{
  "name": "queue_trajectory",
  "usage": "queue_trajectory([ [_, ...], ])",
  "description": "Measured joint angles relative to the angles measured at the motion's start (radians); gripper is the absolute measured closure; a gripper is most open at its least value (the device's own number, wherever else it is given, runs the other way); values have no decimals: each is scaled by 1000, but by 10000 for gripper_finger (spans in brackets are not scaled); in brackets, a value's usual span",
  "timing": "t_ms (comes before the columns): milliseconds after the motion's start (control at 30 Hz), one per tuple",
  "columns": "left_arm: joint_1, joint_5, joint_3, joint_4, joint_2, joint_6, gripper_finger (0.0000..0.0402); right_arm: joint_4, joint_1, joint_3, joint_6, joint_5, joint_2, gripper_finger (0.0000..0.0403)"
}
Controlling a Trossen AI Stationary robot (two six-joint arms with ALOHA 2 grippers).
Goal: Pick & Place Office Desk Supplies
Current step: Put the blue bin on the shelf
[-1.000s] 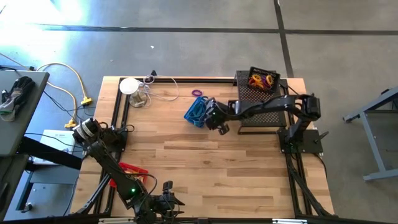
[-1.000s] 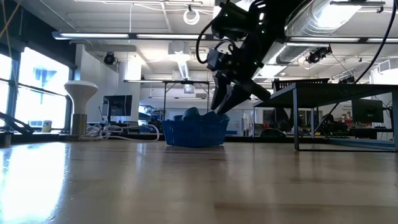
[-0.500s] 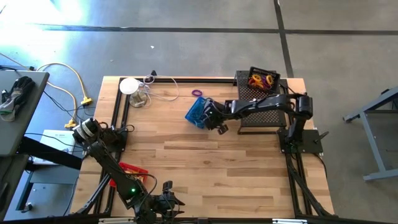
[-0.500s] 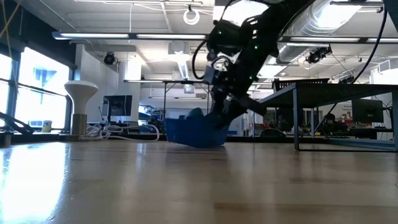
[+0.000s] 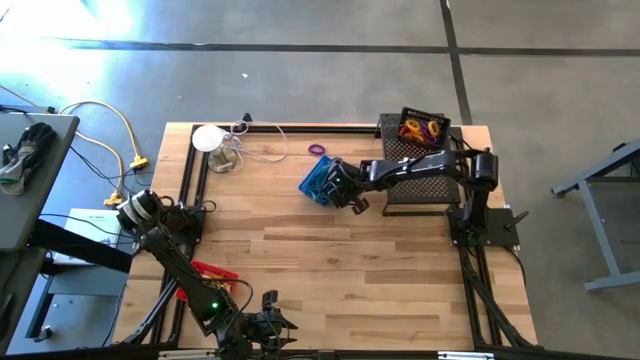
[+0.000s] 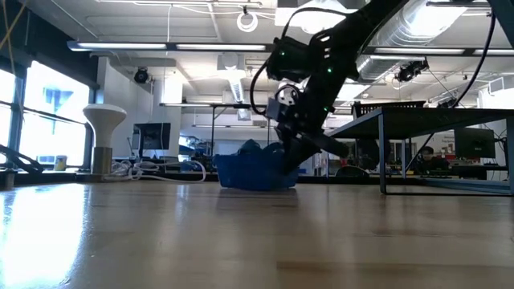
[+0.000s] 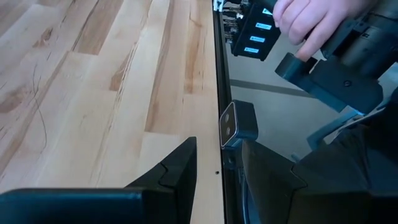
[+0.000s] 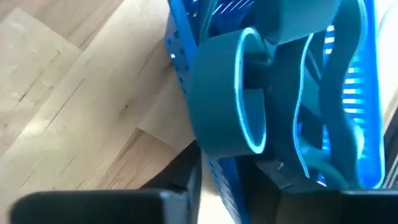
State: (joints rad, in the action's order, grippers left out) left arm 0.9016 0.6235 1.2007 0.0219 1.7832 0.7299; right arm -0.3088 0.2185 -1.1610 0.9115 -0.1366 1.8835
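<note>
Three baskets are showing on the table (image 5: 330, 270). The blue basket (image 5: 317, 180) is sitting near the table's middle, toward twelve o'clock, and is holding teal band loops (image 8: 249, 106); in the right wrist view the loops are standing on edge, crowded against the basket's mesh wall. In the low view the blue basket (image 6: 255, 170) is sitting flat on the wood. The right gripper (image 5: 340, 186) is reaching in from three o'clock and is clamping the basket's wall between its fingers (image 8: 186, 174), one inside and one outside. The black basket (image 5: 424, 128) is resting at the one o'clock corner on the large black tray (image 5: 415, 180) and is holding orange, yellow and purple rings (image 5: 420, 129). A purple ring (image 5: 318, 150) is lying loose on the wood at twelve o'clock of the blue basket, apart from it. The left gripper (image 7: 217, 168) is waiting at the seven o'clock edge, its jaws standing slightly apart on nothing. A person's hand (image 7: 311, 22) is resting on a device beyond that edge.
</note>
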Motion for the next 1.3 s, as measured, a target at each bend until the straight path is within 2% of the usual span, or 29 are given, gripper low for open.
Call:
queue_trajectory([
  [167,0,0,0,-1,0,0,277,0,5,0,2,6,0,391],
  [533,0,0,0,0,0,-6,277,-18,-56,-6,-17,-20,-3,399],
  [767,0,-1,0,0,0,-30,277,-233,-183,-120,-122,-76,-36,399],
  [933,0,-1,0,4,0,-30,277,-455,-289,-248,-261,-37,-85,400],
  [1133,0,-24,0,15,0,-26,277,-760,-399,-395,-465,-39,-157,400],
  [1300,7,-34,0,27,0,-7,277,-879,-515,-460,-636,-60,-238,400],
])
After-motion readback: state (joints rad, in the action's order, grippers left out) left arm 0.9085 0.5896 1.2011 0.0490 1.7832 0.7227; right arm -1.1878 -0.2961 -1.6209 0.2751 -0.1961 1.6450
